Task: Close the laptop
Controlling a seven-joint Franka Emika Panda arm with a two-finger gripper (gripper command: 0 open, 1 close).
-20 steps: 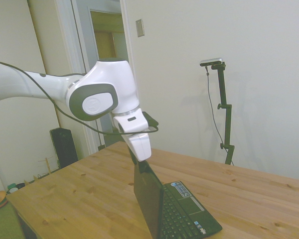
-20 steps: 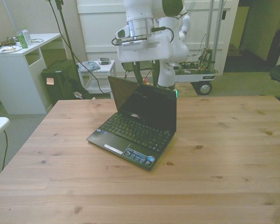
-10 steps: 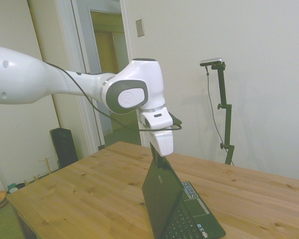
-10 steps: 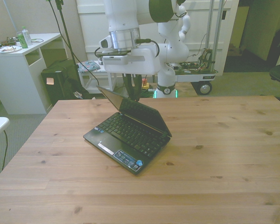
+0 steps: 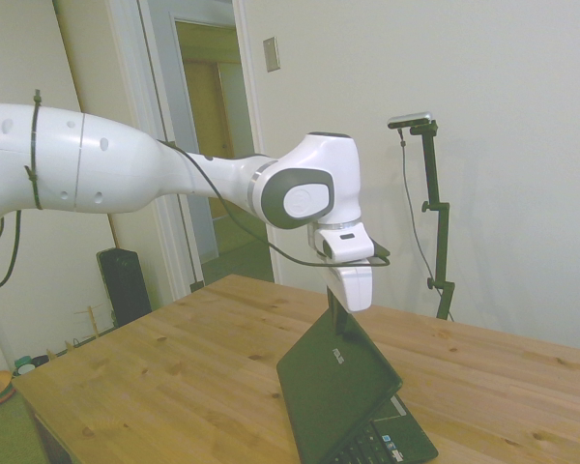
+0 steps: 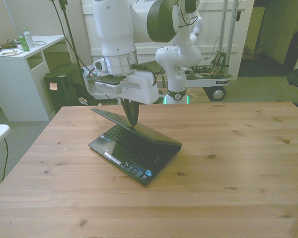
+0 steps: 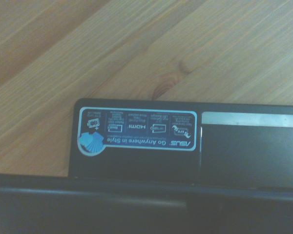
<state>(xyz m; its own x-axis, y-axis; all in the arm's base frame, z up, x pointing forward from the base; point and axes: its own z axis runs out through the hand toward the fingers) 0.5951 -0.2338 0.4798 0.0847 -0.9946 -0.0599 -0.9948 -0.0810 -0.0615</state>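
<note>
Since 1.0 s ago the laptop lid is tilted much lower, the tool pressing straight above its free edge; the tool is clenched.

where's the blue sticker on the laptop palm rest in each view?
Side view: not visible, hidden behind the lowered black lid.
Front view: blue palm-rest sticker at the small black laptop's near edge.
Wrist view: sticker fills the middle.
Shared landmark: wooden table.

The laptop runs off the side view's bottom edge; its tilted lid hides most keys, and the pincer is not parted.
</note>
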